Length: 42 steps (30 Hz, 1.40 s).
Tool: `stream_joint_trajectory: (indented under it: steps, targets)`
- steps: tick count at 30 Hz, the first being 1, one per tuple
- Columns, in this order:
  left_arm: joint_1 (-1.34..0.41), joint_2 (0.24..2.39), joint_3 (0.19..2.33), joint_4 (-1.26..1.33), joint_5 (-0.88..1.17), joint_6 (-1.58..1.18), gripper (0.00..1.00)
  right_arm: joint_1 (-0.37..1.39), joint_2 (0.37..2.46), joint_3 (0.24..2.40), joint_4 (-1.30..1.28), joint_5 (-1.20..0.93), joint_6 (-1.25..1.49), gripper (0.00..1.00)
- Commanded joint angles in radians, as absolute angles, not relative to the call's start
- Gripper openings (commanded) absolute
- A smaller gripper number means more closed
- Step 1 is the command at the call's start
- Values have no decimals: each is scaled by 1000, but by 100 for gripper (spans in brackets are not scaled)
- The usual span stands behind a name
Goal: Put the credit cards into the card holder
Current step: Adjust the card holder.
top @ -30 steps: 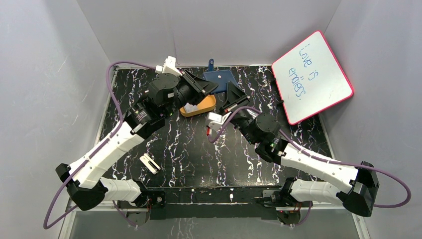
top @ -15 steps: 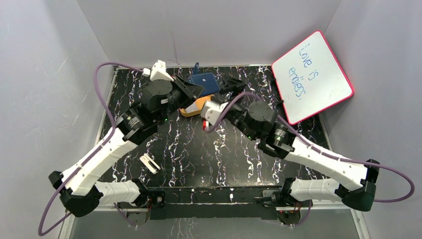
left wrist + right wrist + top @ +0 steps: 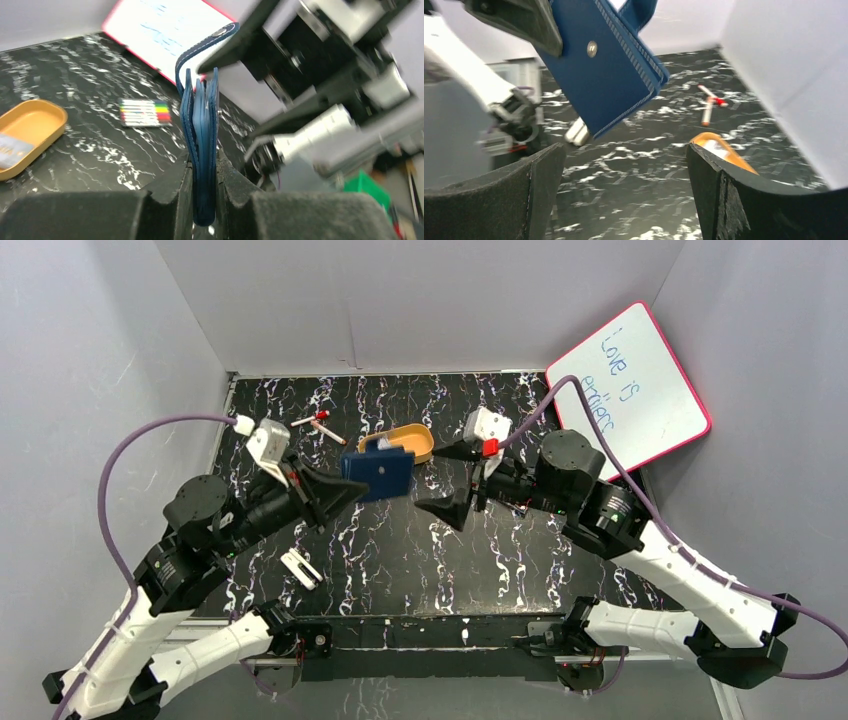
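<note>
Your left end effector is clamped narrow on the card holder and holds it up off the table. In the left wrist view the two fingers pinch the lower end of the card holder, which stands upright and edge-on with its navy layers pressed together. Its snap tab arches loose over the top, unfastened. Whether any card sits between the layers you cannot tell.

Your right end effector is spread wide and holds nothing. It faces the card holder from the right, near it but apart from it. From the right wrist camera you see both fingers at the bottom corners. The card holder hangs tilted above and beyond them, its flat face and metal snap stud turned to the lens.

The orange tray lies on the table just behind the card holder. One credit card rests inside it, pale with faint print.

Two red-capped pens lie near the table's far left. A small white object lies nearer your left arm. The pack of coloured markers lies flat near the whiteboard, which leans at the right wall.
</note>
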<state>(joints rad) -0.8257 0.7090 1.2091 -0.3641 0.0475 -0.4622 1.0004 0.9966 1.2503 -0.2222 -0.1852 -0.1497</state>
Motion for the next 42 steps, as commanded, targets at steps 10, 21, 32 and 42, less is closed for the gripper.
stream_joint_trajectory:
  steps: [10, 21, 32, 42]
  targets:
    - [-822, 618, 1062, -364, 729, -67, 0, 994, 884, 1288, -325, -573, 131, 97]
    - [-823, 688, 1131, -358, 855, 95, 0, 993, 916, 1207, -205, -761, 222, 96]
    - [-824, 717, 1168, -311, 861, 99, 0, 994, 964, 1173, -142, -773, 281, 77]
    - [-822, 718, 1179, -317, 835, 100, 0, 993, 990, 1191, -157, -763, 271, 31]
